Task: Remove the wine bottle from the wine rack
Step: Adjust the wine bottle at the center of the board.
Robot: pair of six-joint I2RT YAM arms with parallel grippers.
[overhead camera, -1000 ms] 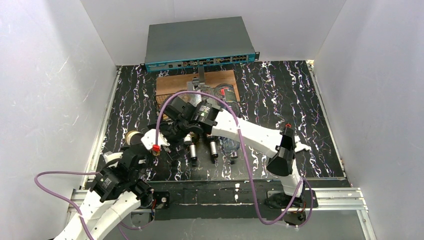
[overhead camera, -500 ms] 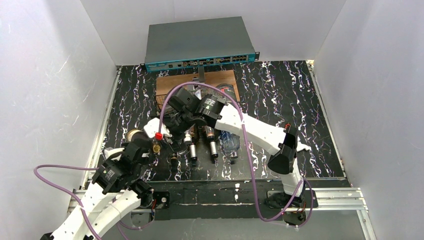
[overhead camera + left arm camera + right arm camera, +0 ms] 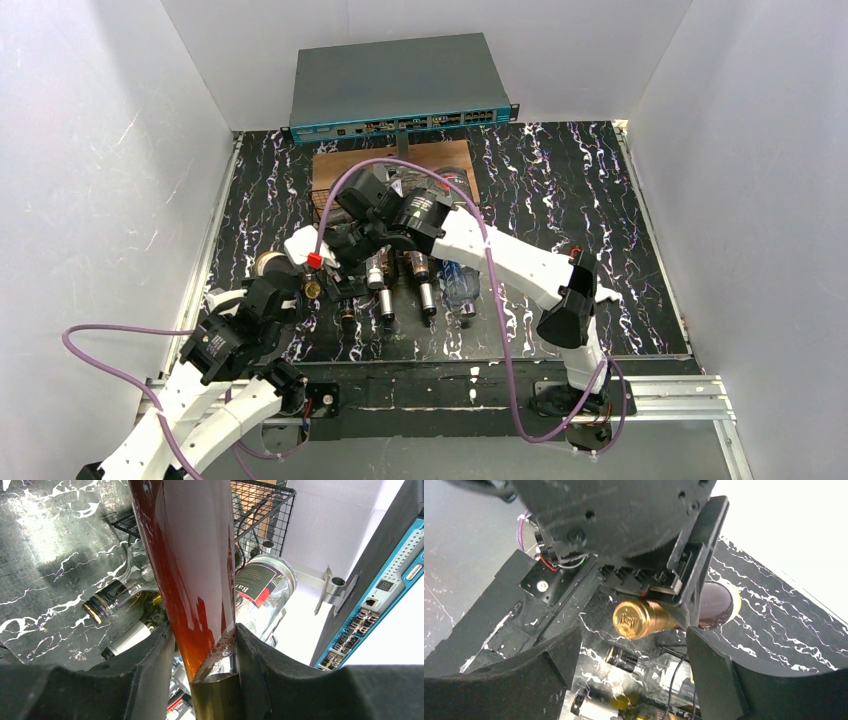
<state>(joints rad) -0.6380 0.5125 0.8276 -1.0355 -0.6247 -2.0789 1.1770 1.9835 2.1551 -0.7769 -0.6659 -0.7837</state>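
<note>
Left hand [image 3: 202,632] is clamping tight on the wine bottle [image 3: 190,555], gripping it where the reddish-brown wine is bubbling against the glass between the fingers. The bottle is hanging raised in that grip, its body reaching out past the fingertips, with the wine rack [image 3: 260,510] lying beyond and below it. It looks to be out of its cradle and off to the side.

Right hand [image 3: 633,636] is hovering with its fingers spread wide and holding nothing. The bottle's gold cap [image 3: 631,620] is pointing toward it from just ahead, and the two are not touching.

Judging by this, the lift itself is looking done. What is remaining is carrying the bottle away and setting it down, or perhaps passing it across. Other bottles [image 3: 428,292] are lying in the rack under the right hand.

Everything is sitting on a black, white-veined worktop [image 3: 560,190]. A brown board [image 3: 445,155] and a grey network box [image 3: 400,85] are lying beyond the hands, and plain white walls [image 3: 100,150] are closing in the sides.
</note>
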